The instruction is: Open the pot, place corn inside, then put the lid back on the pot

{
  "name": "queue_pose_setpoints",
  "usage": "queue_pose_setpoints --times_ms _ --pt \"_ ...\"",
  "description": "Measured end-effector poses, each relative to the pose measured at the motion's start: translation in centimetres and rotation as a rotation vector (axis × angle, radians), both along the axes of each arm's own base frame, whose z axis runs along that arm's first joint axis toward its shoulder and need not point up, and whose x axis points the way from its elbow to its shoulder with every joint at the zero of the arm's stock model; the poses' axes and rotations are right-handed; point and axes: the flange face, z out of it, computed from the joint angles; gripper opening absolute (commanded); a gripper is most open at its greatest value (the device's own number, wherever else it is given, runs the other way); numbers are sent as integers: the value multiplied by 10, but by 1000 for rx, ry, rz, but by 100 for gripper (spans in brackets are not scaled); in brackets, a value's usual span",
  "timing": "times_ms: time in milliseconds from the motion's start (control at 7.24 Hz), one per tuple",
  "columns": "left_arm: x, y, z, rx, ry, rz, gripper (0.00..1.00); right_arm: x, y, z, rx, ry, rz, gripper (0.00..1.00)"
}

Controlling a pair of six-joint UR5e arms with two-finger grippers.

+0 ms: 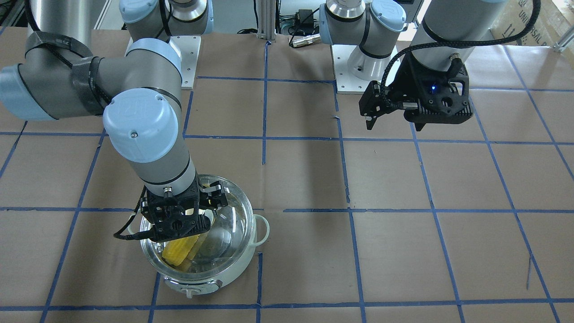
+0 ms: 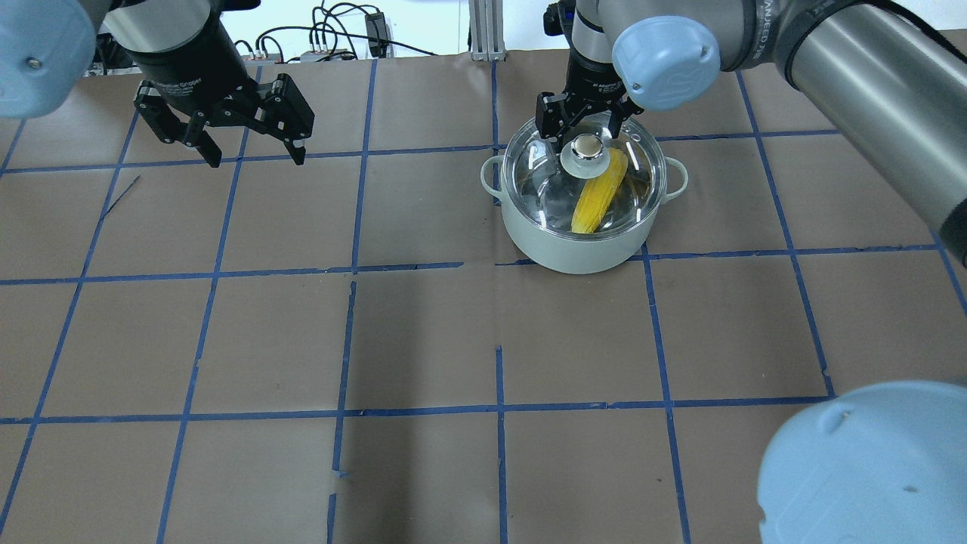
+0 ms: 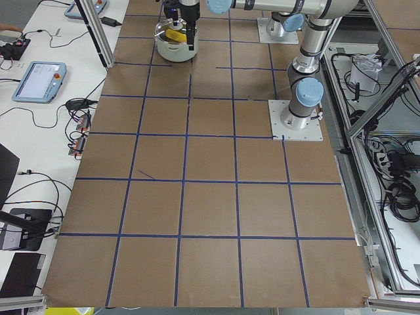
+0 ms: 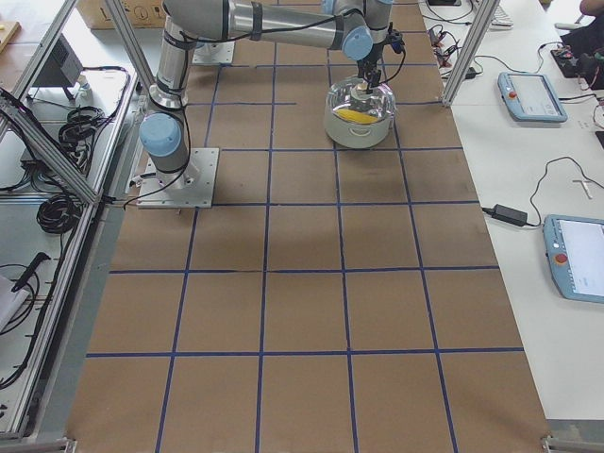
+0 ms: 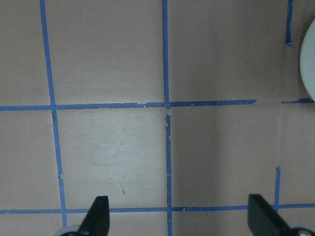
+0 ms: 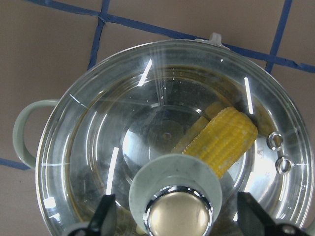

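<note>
Corn (image 6: 224, 140) lies partly hidden beneath lid (image 6: 123, 128) on pot (image 2: 559, 253); right pincer (image 6: 178, 215) and left pincer (image 2: 257, 159) spread.

The round pale mint pot (image 2: 574, 253) has a smooth, softly glossy wall and a shiny steel inside. Its domed clear glass lid (image 6: 123, 123) is glossy and streaked with reflections. The lid's pale knob (image 6: 147, 184) looks like smooth plastic, capped by a mirror-bright metal disc (image 6: 178, 216). The yellow corn cob (image 6: 229, 142) is bumpy with kernels. Matt brown paper (image 2: 423, 340) covers the worktop to its edges, lined with blue tape (image 2: 498, 408). The left gripper (image 2: 257, 159) and right gripper (image 2: 580, 134) look like matt black plastic.
</note>
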Motion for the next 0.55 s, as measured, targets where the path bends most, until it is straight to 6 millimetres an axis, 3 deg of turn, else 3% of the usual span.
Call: queue_pose_setpoints --times_ms 276,553 --pt "0 0 -1 1 1 0 100 -1 4 4 -3 1 -3 98" --pt "-1 0 -1 3 2 1 100 -15 31 29 -24 -2 -15 99"
